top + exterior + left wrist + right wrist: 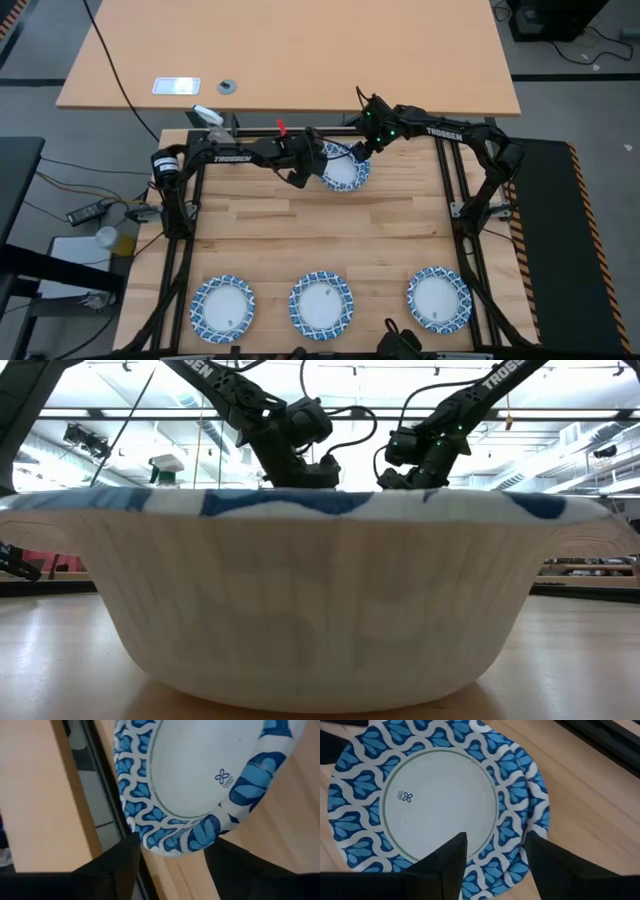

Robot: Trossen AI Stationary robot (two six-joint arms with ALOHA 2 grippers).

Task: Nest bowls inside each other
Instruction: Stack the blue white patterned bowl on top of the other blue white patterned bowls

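Starting at the left claw (pixel 322 168), we find its fingers spread wide either side of the rim of the stack of bowls (pixel 346 170) at the far middle of the surface (pixel 300 235); the right claw (pixel 361 149), also wide, hovers at the opposite rim. We judge nesting partly done: the right wrist view shows at least two bowls stacked, exact number unclear. Three single bowls, left (pixel 222 307), middle (pixel 321 303) and right (pixel 438 298), remain along the near edge.

A bowl (pixel 310 600) fills the foreground, 2 arms behind.
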